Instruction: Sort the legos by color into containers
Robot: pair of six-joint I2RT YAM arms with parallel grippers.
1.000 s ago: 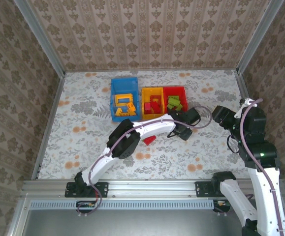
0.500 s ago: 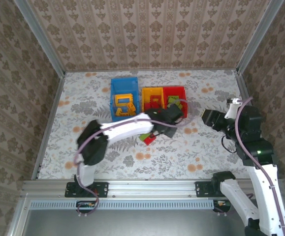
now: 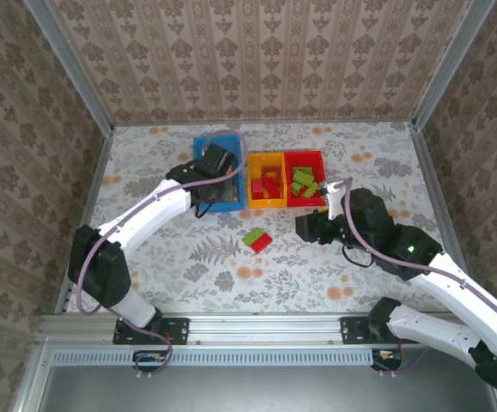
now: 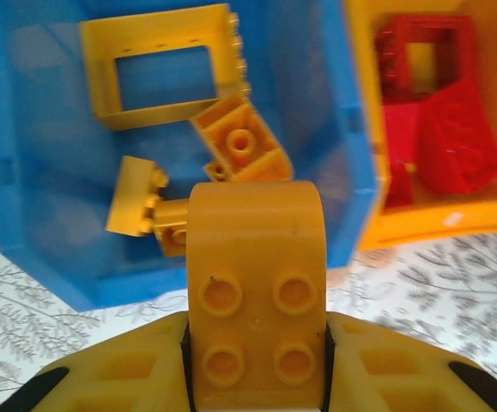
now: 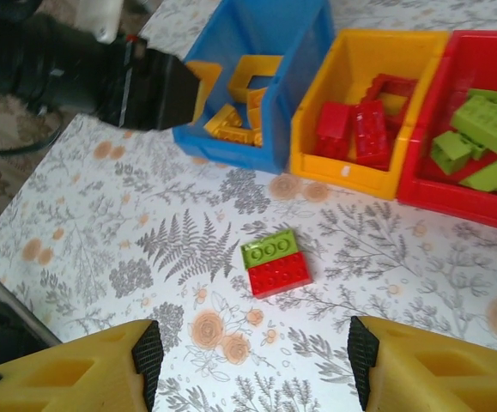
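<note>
The left hand (image 4: 257,369) is clamped on a yellow brick (image 4: 257,283) above the blue bin (image 4: 25,249) (upper centre of the top view; other yellow pieces (image 4: 239,146) lie inside). The right hand (image 5: 252,360), fingers apart and empty, hovers right of centre near a green-and-red brick pair (image 5: 274,262) on the bench (image 5: 85,215).

Blue bin (image 5: 304,60), yellow-orange bin (image 5: 342,167) and red bin (image 5: 454,202) on a white tabletop (image 5: 102,197) patterned with grey-and-orange flowers.

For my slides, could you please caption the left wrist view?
Left gripper holds a yellow brick above the blue bin.
</note>
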